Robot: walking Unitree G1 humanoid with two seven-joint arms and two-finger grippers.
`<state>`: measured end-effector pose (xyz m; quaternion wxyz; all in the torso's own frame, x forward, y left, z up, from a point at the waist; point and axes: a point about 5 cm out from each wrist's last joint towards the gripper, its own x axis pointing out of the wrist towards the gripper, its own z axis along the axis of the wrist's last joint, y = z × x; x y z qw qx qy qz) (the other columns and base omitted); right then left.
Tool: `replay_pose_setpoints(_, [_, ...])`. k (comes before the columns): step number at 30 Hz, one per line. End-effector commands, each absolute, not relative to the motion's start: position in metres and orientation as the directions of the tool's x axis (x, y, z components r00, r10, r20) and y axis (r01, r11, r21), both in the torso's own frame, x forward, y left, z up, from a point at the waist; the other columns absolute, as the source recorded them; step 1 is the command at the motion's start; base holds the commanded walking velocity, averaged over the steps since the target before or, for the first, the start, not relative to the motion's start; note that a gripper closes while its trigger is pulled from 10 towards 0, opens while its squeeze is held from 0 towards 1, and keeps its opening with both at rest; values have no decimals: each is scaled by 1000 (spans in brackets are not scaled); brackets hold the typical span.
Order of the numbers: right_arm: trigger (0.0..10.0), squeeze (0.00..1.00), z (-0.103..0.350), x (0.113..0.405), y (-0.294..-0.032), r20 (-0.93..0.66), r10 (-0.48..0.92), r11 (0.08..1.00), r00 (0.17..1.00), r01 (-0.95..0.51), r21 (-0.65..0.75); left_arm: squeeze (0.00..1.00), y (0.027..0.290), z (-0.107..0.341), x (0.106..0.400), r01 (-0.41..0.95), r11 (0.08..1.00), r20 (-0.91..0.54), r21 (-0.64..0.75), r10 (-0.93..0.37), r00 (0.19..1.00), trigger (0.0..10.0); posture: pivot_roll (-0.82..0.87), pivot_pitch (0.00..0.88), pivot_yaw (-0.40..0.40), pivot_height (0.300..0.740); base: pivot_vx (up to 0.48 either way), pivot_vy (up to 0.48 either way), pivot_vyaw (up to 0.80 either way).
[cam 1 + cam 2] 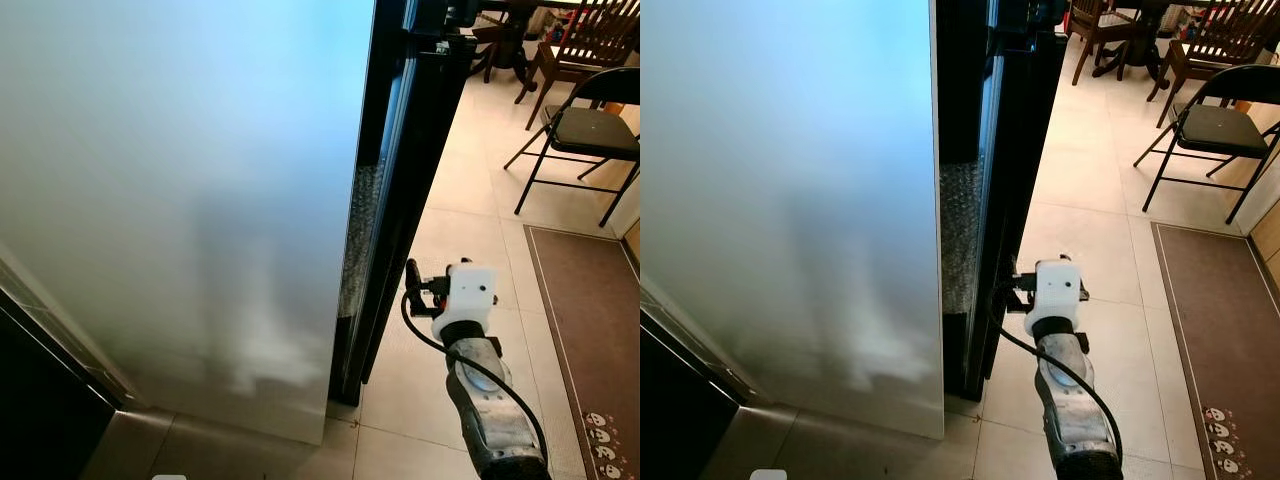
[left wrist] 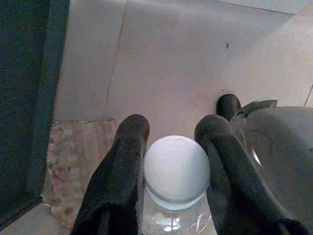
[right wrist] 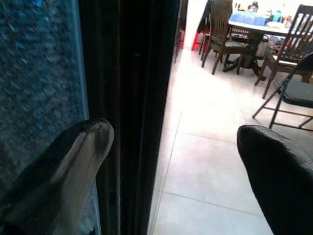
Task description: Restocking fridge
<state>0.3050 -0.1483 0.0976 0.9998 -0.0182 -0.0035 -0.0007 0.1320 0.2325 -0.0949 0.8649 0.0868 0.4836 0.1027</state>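
Note:
The fridge's pale door (image 1: 180, 200) stands in front of me on the left, ending in a black edge (image 1: 400, 180). My right arm reaches low toward that edge, and my right gripper (image 1: 412, 285) is up against it. In the right wrist view the right gripper (image 3: 176, 161) is open, one finger (image 3: 73, 161) in front of the dark textured glass, the other finger (image 3: 279, 166) out over the floor, with the black edge between them. My left gripper (image 2: 173, 126) is shut on a clear bottle with a white cap (image 2: 176, 171), held above the floor.
A black folding chair (image 1: 585, 130) stands on the tiled floor to the right. Wooden chairs and a table (image 1: 590, 40) are behind it. A brown mat (image 1: 590, 310) lies along the right. A patterned mat (image 2: 73, 161) lies under the left gripper.

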Motion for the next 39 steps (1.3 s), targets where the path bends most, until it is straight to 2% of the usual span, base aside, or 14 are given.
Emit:
replay_pose_setpoints(1, [10000, 0, 101, 302, -150, 14, -11, 999, 1000, 11, -36, 0, 235, -97, 126, -106, 965, -835, 241, 262, 484, 10000, -28, 0, -40, 740, 0, 0, 0])
replay_pose_setpoints(12, [10000, 0, 103, 301, -147, 5, -7, 999, 1000, 7, -36, 0, 233, -98, 122, -98, 966, -842, 241, 258, 473, 10000, -28, 0, -39, 740, 0, 0, 0])
replay_pose_setpoints(34, [10000, 0, 104, 302, -148, -1, -16, 999, 1000, 16, -43, 0, 233, -99, 123, -82, 965, -846, 250, 259, 465, 10000, -27, 0, -40, 740, 243, 0, 0])
replay_pose_setpoints(39, [10000, 0, 104, 302, -147, 1, -8, 999, 1000, 8, -45, 0, 232, -99, 123, -78, 964, -845, 255, 261, 467, 10000, -28, 0, -40, 740, 0, 0, 0])
